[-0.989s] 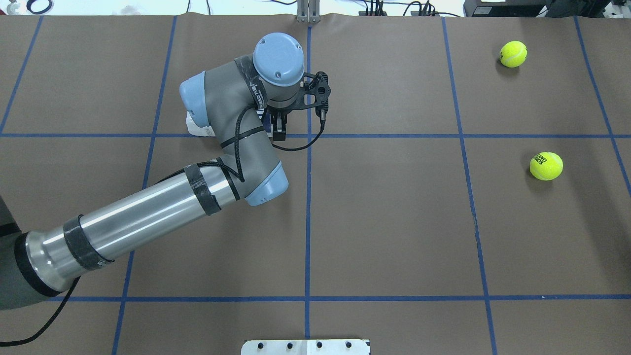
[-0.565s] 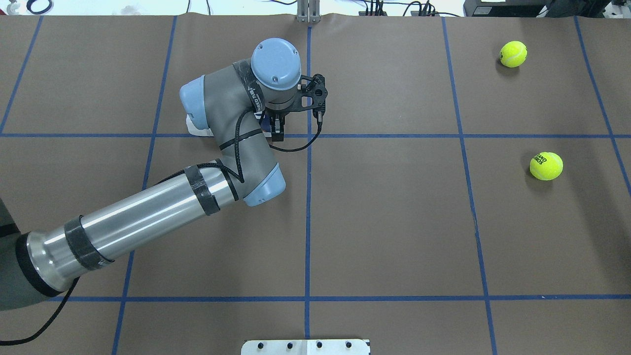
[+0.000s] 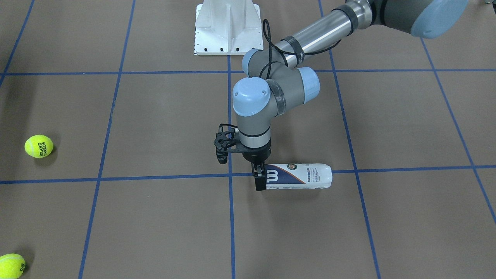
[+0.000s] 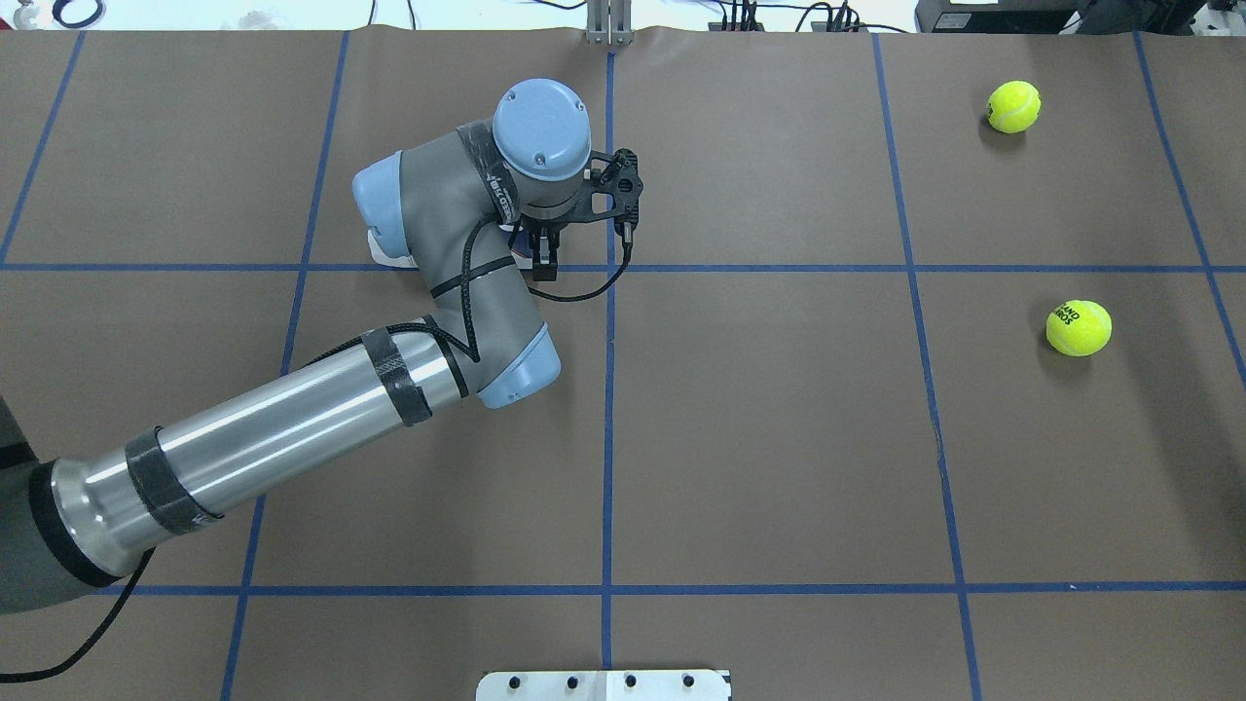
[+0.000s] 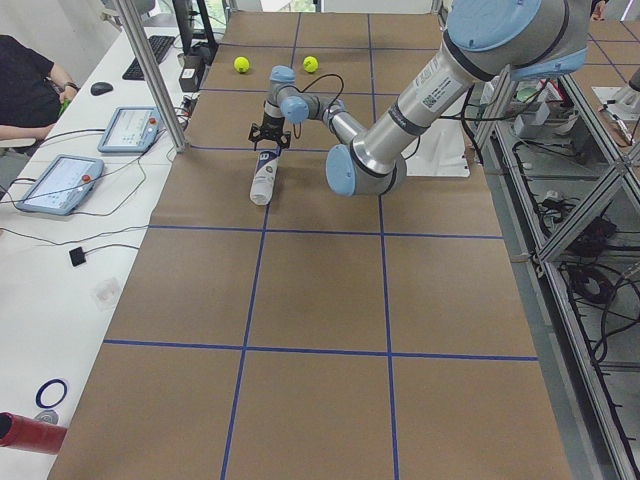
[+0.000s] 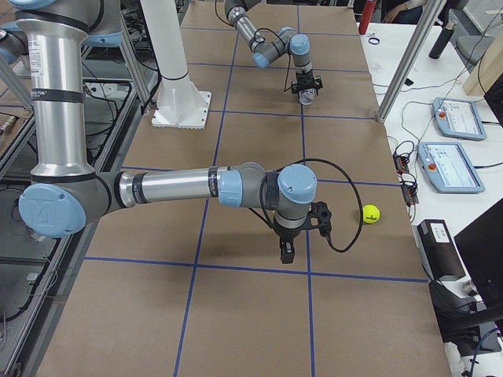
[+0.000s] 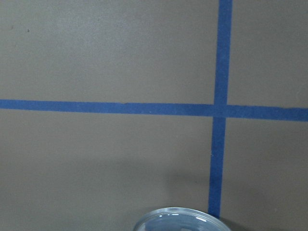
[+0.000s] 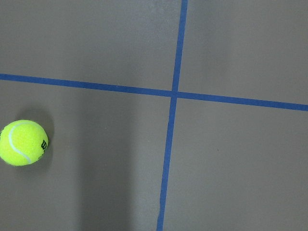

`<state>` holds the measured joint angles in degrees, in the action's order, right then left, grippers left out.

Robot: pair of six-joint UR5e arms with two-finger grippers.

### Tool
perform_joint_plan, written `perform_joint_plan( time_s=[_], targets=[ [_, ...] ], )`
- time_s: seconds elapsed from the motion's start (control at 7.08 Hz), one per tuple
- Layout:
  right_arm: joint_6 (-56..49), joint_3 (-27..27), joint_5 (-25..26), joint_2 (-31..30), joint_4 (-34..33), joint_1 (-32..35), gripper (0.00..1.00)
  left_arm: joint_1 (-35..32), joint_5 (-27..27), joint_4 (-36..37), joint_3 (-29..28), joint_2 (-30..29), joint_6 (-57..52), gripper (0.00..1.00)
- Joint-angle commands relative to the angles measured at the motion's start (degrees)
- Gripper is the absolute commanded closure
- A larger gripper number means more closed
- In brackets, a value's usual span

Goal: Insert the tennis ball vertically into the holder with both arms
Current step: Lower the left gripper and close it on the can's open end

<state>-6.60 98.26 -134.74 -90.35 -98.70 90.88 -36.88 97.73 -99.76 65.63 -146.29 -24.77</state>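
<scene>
**Left pincer at the end of a tennis-ball tube lying flat**

The left arm's black two-finger pincer point(image 3: 259, 175) points straight down at the navy, W-marked end of the clear plastic tennis-ball tube with white and navy label point(image 3: 298, 176). One finger stands on each side of that end; whether they press it cannot be told. The tube lies on its side along a blue tape line of the brown paper-covered table point(image 3: 155, 116). Its label hides whatever may be inside. Well apart, toward the robot's right, lie a yellow-green tennis ball with black lettering point(image 3: 38, 146) and a second yellow-green tennis ball point(image 3: 11, 266).

From overhead, the grey-and-silver left arm point(image 4: 458, 243) covers all but the tube's white end. The left wrist camera catches only its clear rim. Only the right-end side camera shows the right arm's black pincer point(image 6: 288, 255), which points down over the table. Its finger state cannot be told.
</scene>
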Motion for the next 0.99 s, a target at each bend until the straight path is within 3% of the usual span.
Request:
perform_joint_plan(
  time_s=[0.0, 0.85],
  targets=[
    [0.00, 0.09, 0.00, 0.00, 0.00, 0.00, 0.00, 0.06, 0.00, 0.00, -0.24, 0.04, 0.07, 0.03],
    [0.00, 0.27, 0.00, 0.09, 0.00, 0.00, 0.00, 0.76, 0.00, -0.18, -1.21, 0.04, 0.07, 0.03]
  ],
)
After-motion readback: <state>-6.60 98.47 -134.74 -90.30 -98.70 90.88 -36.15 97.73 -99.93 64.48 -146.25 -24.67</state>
